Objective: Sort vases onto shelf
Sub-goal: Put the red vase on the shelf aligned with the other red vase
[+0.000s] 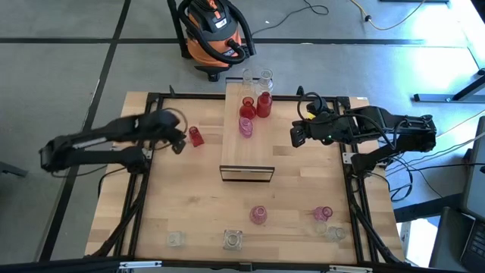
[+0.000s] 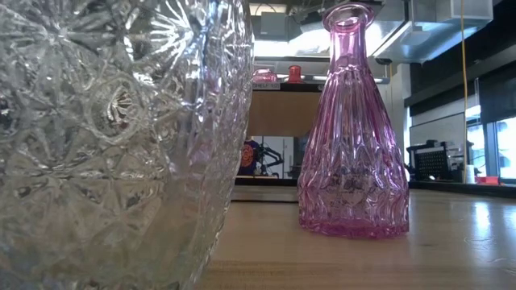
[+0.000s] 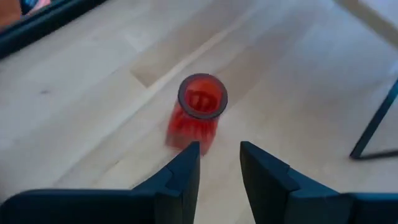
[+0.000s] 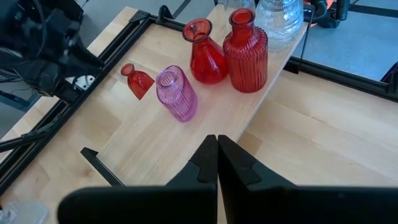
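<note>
The light-wood shelf stands mid-table. At its far end stand two clear vases, two red vases and a pink vase; they also show in the right wrist view. A small red vase stands on the tabletop left of the shelf. My left gripper is open just left of it, and the red vase stands right beyond its fingertips. My right gripper is shut and empty right of the shelf, as its wrist view also shows.
Near the table's near edge stand two pink vases and three clear ones. The low view shows a clear vase and a pink vase close up. An orange vacuum stands on the floor beyond the table.
</note>
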`<state>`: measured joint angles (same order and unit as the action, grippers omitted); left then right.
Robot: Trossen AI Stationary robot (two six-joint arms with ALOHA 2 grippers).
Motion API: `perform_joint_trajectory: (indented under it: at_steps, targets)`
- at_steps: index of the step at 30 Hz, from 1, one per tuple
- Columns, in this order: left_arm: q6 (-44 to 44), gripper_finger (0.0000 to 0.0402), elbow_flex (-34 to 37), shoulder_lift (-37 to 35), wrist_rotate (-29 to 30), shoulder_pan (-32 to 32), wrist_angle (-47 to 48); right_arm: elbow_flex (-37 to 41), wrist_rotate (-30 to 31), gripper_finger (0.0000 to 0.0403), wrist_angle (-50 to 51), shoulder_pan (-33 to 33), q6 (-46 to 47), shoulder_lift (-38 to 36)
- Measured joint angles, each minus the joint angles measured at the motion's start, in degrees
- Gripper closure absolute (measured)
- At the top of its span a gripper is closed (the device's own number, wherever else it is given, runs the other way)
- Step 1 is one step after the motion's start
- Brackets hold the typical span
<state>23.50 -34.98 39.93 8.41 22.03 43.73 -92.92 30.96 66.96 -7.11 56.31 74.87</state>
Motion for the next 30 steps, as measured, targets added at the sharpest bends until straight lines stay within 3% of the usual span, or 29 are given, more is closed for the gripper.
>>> perform_joint_trajectory:
  at_steps: [6, 9, 15, 19, 24, 30]
  targets:
    - [-0.92, 0.0294, 16.83, -17.09, 8.01, -1.43, -16.21, 0.00, -2.89, 0.0402, -0.05, 0.02, 0.71, 0.00]
    - [-2.44, 0.0294, 21.63, -20.87, 7.29, -1.44, -18.83, 0.00, -5.48, 0.0402, -0.33, 0.02, 1.84, 0.00]
    - [1.52, 0.0294, 24.92, -20.05, 3.51, -1.46, -19.18, 0.00, -6.11, 0.0402, -2.65, 0.00, 2.23, 0.00]
    - [-3.97, 0.0294, 24.97, -19.05, 7.25, -1.45, -20.21, 0.00, -6.06, 0.0402, -4.03, 0.00, 2.25, 0.00]
    - [-11.57, 0.0294, 26.03, -16.04, 5.22, -1.46, -28.30, 0.00, -6.04, 0.0402, -4.00, 0.02, 2.37, 0.00]
    - [-11.69, 0.0294, 26.73, -11.12, 5.24, -0.70, -32.41, 0.00, -5.68, 0.0402, -4.41, 0.02, 3.89, 0.00]
